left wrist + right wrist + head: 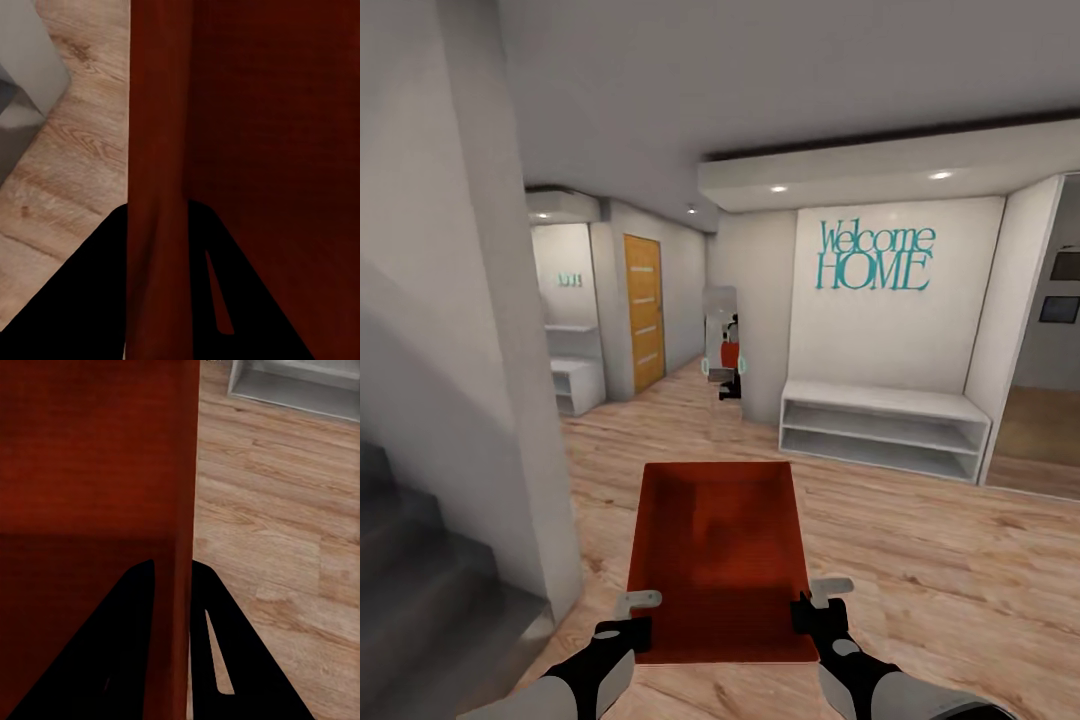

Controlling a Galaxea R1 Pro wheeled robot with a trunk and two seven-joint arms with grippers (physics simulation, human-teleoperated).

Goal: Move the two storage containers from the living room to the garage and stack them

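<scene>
One orange-red open-top storage container (718, 555) hangs level in front of me above a light wood-plank floor, carried by both arms. My left gripper (632, 617) is shut on its left wall near the close corner. In the left wrist view that gripper (157, 289) has the wall of the container (247, 112) between its two dark fingers. My right gripper (822, 600) is shut on the right wall, and the right wrist view shows this gripper (172, 649) pinching the container (90, 457) the same way. The other container and the garage are out of view.
I am in a hallway. A white wall corner (510, 400) and grey stairs (420, 570) stand close on the left. Ahead are a low white shelf bench (880, 425) under a "Welcome HOME" wall, a mirror (721, 340), and a wooden door (643, 310). An opening (1045, 430) lies right.
</scene>
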